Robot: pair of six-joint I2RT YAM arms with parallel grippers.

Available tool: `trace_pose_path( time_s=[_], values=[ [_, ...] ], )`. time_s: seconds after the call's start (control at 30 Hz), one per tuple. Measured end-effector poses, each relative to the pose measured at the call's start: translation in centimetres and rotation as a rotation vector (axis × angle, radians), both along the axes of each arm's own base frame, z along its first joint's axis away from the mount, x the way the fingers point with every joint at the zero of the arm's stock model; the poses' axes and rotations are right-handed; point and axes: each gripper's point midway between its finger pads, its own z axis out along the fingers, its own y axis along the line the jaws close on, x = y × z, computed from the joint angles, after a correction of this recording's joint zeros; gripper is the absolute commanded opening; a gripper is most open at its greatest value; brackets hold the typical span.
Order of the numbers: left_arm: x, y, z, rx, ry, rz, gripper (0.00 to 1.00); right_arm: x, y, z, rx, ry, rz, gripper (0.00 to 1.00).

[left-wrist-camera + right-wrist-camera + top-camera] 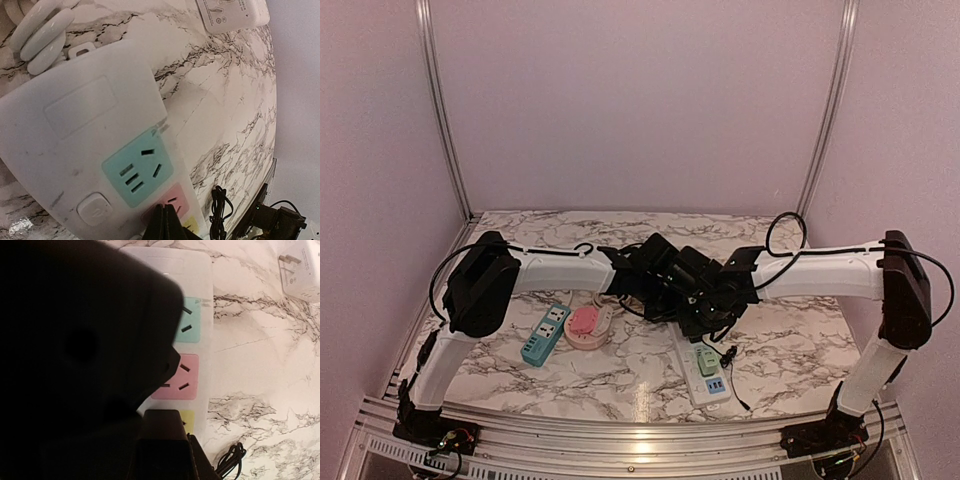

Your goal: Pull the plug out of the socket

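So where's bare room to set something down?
Bare marble between the white power strip and the right arm, and between that strip and the pink strip. Crowded at centre where the left arm meets the right, and by the blue strip.

You've got three things in a row across the near half of the worktop (620,395). The short strip (545,335) sits furthest left, and the round reel (588,325) is just beside it on the right. The long strip (705,372) lies further right, running from under the two wrists toward the near edge. A loose cable bundle (728,352) lies just right of the long strip. The left fingers (164,225) sit over the second socket in its row. Past the strip's far end, off to the right, an adapter (230,12) lies on the worktop.
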Motion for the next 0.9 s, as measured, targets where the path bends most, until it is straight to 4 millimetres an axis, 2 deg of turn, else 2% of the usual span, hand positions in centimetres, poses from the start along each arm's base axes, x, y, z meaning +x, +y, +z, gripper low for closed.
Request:
trace_pose_path(
  time_s=[0.23, 0.5, 0.73, 0.9],
  values=[
    [0.2, 0.1, 0.0, 0.004, -0.006, 0.007, 0.00, 0.0, -0.1, 0.2, -0.006, -0.001, -0.001, 0.10],
    [0.3, 0.1, 0.0, 0.006, -0.009, 0.016, 0.00, 0.2, 0.0, 1.5, -0.013, -0.017, -0.003, 0.10],
    [0.4, 0.2, -0.1, 0.010, -0.014, 0.022, 0.00, 0.6, -0.3, 3.2, -0.002, -0.062, -0.014, 0.10],
    [0.4, 0.1, -0.1, 0.011, -0.016, 0.022, 0.00, 1.2, -1.0, 5.2, 0.042, -0.094, -0.037, 0.10]
  ],
)
